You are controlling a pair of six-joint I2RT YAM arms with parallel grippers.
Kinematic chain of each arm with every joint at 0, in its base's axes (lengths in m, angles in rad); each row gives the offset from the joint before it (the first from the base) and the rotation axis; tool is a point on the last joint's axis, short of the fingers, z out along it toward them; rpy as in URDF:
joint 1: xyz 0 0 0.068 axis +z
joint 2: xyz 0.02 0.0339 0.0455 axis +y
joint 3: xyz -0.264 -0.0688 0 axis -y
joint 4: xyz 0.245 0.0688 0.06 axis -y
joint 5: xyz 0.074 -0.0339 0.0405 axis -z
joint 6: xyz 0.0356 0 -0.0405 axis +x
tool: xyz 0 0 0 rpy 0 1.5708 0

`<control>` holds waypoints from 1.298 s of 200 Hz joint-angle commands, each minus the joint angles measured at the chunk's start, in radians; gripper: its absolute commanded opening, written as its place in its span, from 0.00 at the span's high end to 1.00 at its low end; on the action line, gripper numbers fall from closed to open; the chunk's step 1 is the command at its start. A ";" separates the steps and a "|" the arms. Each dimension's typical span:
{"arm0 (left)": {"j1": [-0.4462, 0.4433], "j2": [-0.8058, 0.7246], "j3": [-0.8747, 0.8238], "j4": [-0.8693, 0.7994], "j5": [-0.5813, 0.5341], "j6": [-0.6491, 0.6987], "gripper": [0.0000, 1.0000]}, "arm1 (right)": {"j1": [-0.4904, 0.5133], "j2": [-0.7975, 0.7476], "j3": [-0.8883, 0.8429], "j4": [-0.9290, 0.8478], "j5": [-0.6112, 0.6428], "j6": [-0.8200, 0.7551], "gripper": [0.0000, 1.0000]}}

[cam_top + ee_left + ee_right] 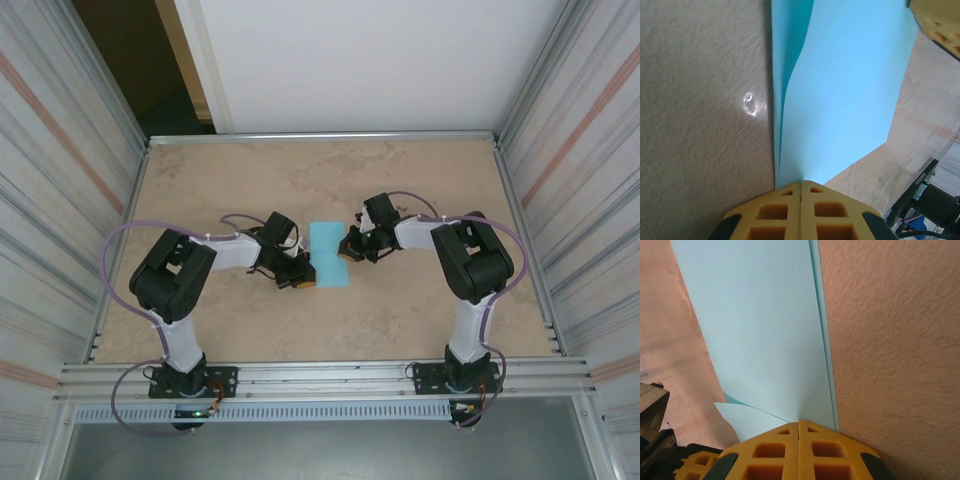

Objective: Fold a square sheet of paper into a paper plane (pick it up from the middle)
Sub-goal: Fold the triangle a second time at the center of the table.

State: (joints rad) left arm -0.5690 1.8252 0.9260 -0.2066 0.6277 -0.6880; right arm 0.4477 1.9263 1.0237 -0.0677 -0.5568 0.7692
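At left hand (801, 185), sheet (840, 90) edge hidden.

table (400, 320): beige, mottled | side walls (60, 150): ribbed metal | back panel (380, 60): white

Top view: bright, even overhead light. White back wall (380, 60) close to washed out; doorway (130, 60) at top left falls dark. Soft, short shadows on the worktop (400, 310) under left arm (175, 280) and right arm (470, 260). Side walls (60, 200) splay outward, a wide-angle stretch.

Left wrist view: one small glare spot (750, 104) on the worktop. A shadow band runs along the left fold of the square sheet of paper (850, 100). Yellow fingers (775, 215) soft-focused, far background blurred.
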 commanded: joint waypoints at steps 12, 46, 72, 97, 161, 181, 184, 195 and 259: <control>0.003 -0.034 0.051 -0.087 -0.010 0.013 0.98 | 0.006 0.053 0.010 -0.060 0.101 -0.040 1.00; 0.007 -0.037 0.135 -0.057 -0.004 0.009 0.93 | 0.006 0.051 0.005 -0.059 0.114 -0.030 1.00; 0.020 0.015 0.184 -0.059 -0.010 -0.015 0.93 | 0.008 0.049 0.007 -0.060 0.114 -0.028 1.00; 0.019 0.059 0.231 -0.092 -0.039 -0.009 0.93 | 0.010 0.051 0.009 -0.061 0.115 -0.025 1.00; 0.009 0.121 0.231 -0.163 -0.097 0.010 0.95 | 0.011 0.043 0.022 -0.065 0.108 -0.028 1.00; 0.008 0.130 0.221 -0.204 -0.139 0.016 0.97 | 0.004 0.035 0.036 -0.077 0.112 -0.031 1.00; 0.008 0.132 0.219 -0.210 -0.144 0.016 0.97 | 0.001 0.033 0.038 -0.079 0.115 -0.033 1.00; 0.009 0.135 0.208 -0.227 -0.161 0.016 0.97 | -0.011 0.022 0.046 -0.089 0.124 -0.035 1.00; 0.014 0.107 0.199 -0.172 -0.097 0.017 0.96 | -0.031 -0.064 0.103 -0.242 0.291 -0.075 0.94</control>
State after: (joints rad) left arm -0.5564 1.9411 1.1442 -0.3363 0.5346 -0.6846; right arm 0.4229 1.9232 1.1156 -0.2104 -0.3771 0.7322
